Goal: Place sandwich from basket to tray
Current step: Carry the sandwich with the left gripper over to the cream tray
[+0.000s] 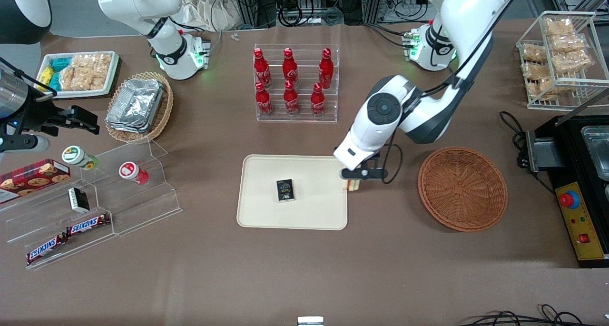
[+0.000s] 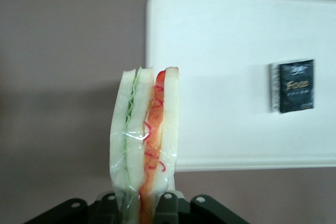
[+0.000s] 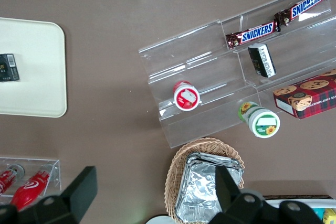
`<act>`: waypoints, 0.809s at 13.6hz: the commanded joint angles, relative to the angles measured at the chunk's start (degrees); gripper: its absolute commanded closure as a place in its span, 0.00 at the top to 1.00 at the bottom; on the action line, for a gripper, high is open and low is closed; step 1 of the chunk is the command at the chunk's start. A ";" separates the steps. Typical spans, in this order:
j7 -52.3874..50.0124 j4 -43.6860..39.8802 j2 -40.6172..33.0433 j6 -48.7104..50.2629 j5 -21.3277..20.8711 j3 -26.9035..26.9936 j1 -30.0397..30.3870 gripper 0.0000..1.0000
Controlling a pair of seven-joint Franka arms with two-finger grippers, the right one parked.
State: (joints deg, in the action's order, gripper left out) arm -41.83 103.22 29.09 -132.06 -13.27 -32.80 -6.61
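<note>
My left gripper (image 1: 352,182) is shut on the sandwich (image 2: 145,140), a clear-wrapped wedge of white bread with green and red-orange filling. It hangs above the table at the rim of the cream tray (image 1: 257,212) (image 2: 220,35), on the edge nearest the round reddish-brown wicker basket (image 1: 462,189). In the front view only a sliver of the sandwich (image 1: 352,185) shows under the gripper. The basket holds nothing. A small black packet (image 1: 285,190) (image 2: 294,86) lies on the tray.
An acrylic rack of red cola bottles (image 1: 295,81) stands farther from the front camera than the tray. A black machine (image 1: 578,183) sits at the working arm's end. Stepped acrylic shelves with Snickers bars (image 1: 88,223) and an oval wicker basket of foil containers (image 1: 138,104) lie toward the parked arm's end.
</note>
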 commanded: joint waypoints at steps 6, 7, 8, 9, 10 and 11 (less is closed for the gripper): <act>-0.18 -7.49 14.23 -7.51 -7.65 0.28 -1.30 0.59; -0.88 -8.55 14.85 -7.60 -7.56 0.28 -1.21 1.00; -1.32 -8.64 14.60 -7.51 -7.12 0.28 -0.77 1.00; -2.11 -8.56 13.99 -7.25 -7.03 0.28 -0.59 1.00; -3.59 -8.47 12.59 -6.90 -6.94 0.19 -0.59 1.00; -5.78 -8.38 10.31 -6.81 -6.86 0.19 -0.24 1.00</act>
State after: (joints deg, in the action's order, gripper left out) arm -43.95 95.24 42.72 -139.90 -19.95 -32.56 -6.97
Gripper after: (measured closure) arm 0.449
